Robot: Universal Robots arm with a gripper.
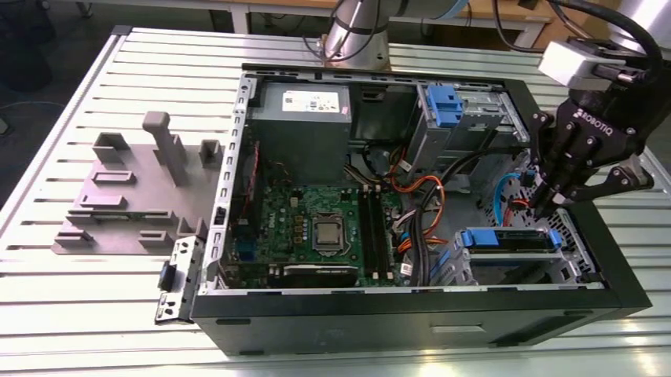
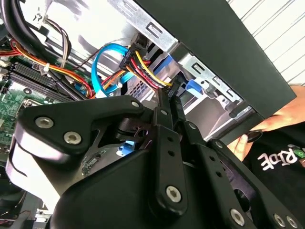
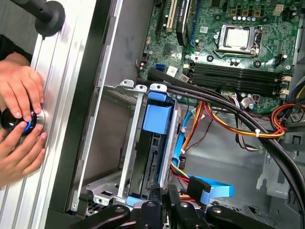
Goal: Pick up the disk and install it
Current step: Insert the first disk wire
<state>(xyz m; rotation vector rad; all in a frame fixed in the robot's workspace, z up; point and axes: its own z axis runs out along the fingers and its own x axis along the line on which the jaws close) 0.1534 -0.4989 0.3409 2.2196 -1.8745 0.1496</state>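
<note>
Blue-railed, the disk (image 1: 511, 239) sits in the lower drive bay of the open computer case (image 1: 419, 314), near the exterior view's right. The gripper (image 1: 544, 206) hangs just above it, fingers (image 2: 167, 102) closed on a cable. I judge it rigid, weighty, shock-sensitive: grasp the plastic rails.
</note>
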